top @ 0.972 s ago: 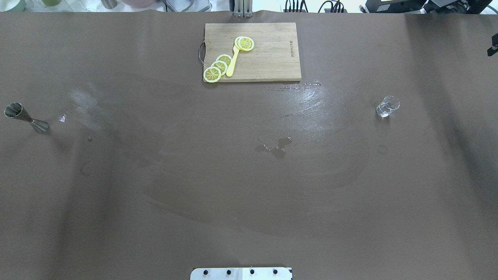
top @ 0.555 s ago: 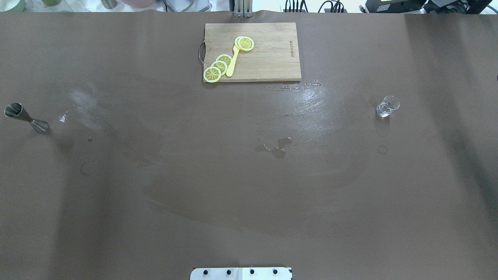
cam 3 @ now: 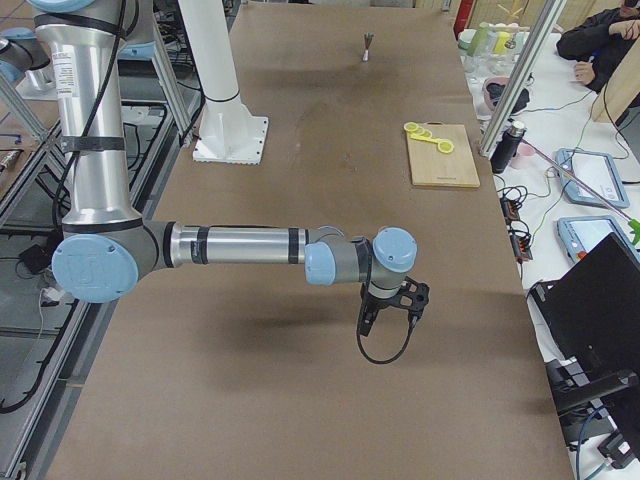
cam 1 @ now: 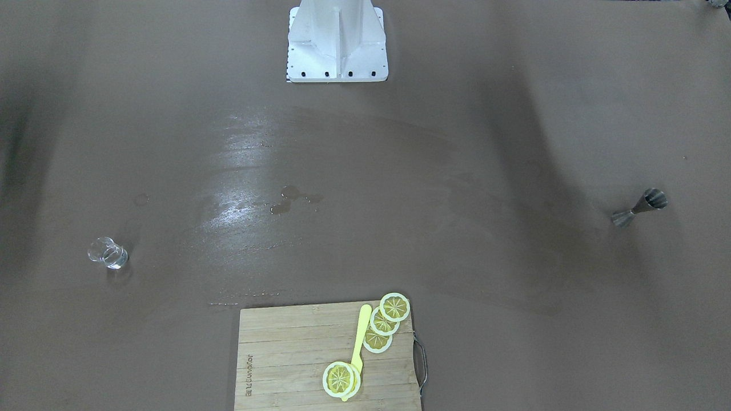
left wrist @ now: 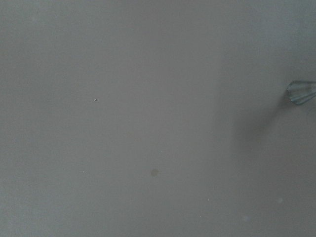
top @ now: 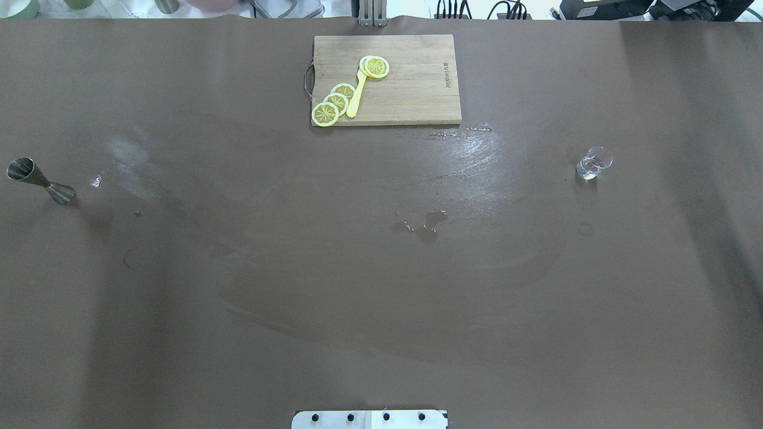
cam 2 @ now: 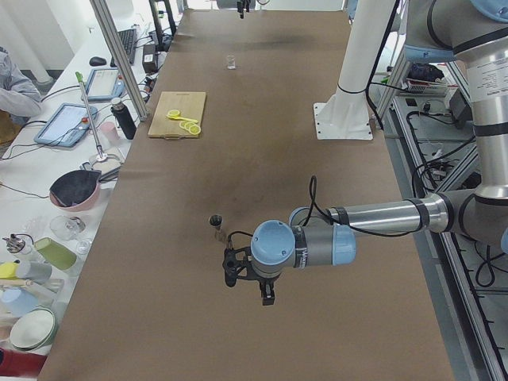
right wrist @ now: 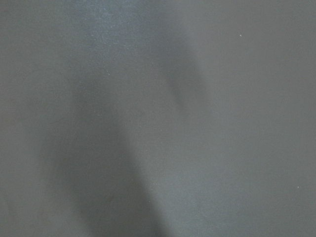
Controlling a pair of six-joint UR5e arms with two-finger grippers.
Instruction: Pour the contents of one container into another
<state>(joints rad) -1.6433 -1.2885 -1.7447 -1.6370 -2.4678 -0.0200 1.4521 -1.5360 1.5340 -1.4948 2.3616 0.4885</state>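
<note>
Brown worktop (top: pixel 179 333), wet-streaked. Drinking glass (top: pixel 594 162) upright, well apart from right end effector (cam 3: pixel 392 310); jigger (top: pixel 37 180) upright, near left end effector (cam 2: pixel 248 274). Cannot tell how far either is open; neither holds glass or jigger. Best: grip glass mid-wall, carry level, tip slowly over jigger's upper cup.

Brown table covering (top: pixel 238 333). Top centre: rectangular wooden cutting board (top: pixel 417 89) bearing yellow lemon slices (top: pixel 331 106) and a yellow stick (top: pixel 356 95). Far left: silver hourglass-shaped metal jigger (top: pixel 39 180). Right: small clear drinking glass (top: pixel 593 163). Centre: wet puddle (top: pixel 424 226).
</note>
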